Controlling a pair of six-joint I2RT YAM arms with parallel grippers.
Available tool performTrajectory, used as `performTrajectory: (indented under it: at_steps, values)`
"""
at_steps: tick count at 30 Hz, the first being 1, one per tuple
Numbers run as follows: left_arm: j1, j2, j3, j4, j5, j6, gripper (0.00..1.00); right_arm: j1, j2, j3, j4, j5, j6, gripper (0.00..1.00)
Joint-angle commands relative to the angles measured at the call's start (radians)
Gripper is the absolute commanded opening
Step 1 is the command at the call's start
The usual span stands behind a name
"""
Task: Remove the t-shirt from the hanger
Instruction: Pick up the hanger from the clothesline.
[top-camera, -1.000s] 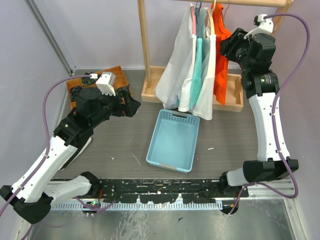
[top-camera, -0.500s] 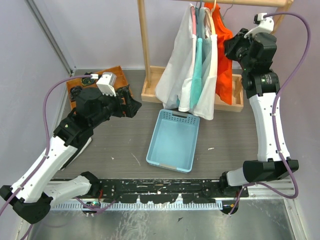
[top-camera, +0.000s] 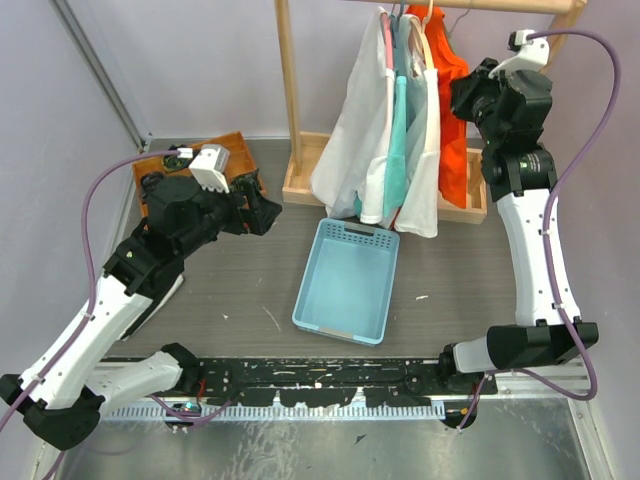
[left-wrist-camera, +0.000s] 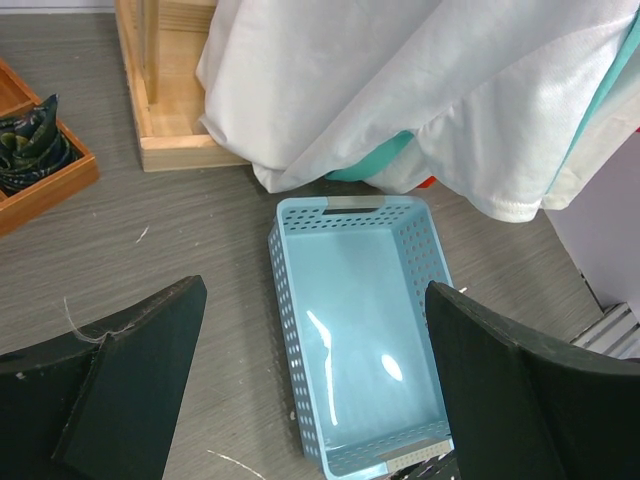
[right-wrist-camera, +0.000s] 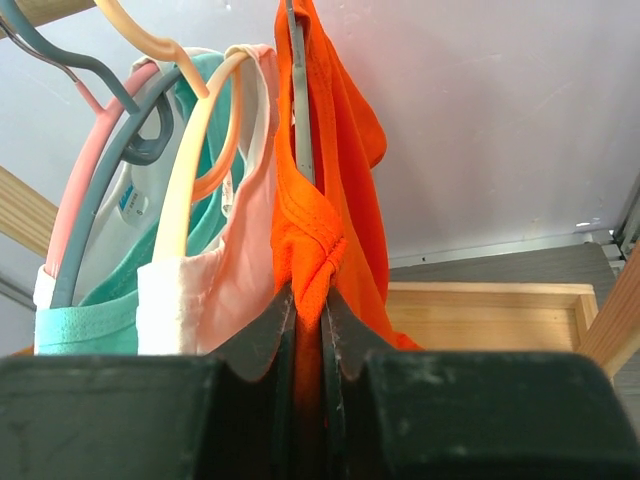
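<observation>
Top external shows the rack (top-camera: 291, 90) at upper centre. The orange t-shirt (top-camera: 450, 165) hangs at its right end, on its hanger (right-wrist-camera: 300, 110). A basket (top-camera: 358, 232) waits below, likely to catch it. The right tool (right-wrist-camera: 308, 300) pinches the shirt's shoulder fabric, probably to pull it free. The left tool (left-wrist-camera: 315, 345) hovers spread wide.
</observation>
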Motion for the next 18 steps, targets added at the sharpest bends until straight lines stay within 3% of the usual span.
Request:
performTrajectory:
  at_steps: [1, 18]
  values:
    - [-0.004, -0.021, 0.001, 0.03, 0.011, -0.001, 0.98, 0.001, -0.081, -0.002, 0.151, 0.054, -0.032, 0.01]
    - [-0.005, -0.015, 0.026, 0.034, 0.028, 0.003, 0.98, 0.0, -0.197, -0.066, 0.156, 0.083, -0.073, 0.01]
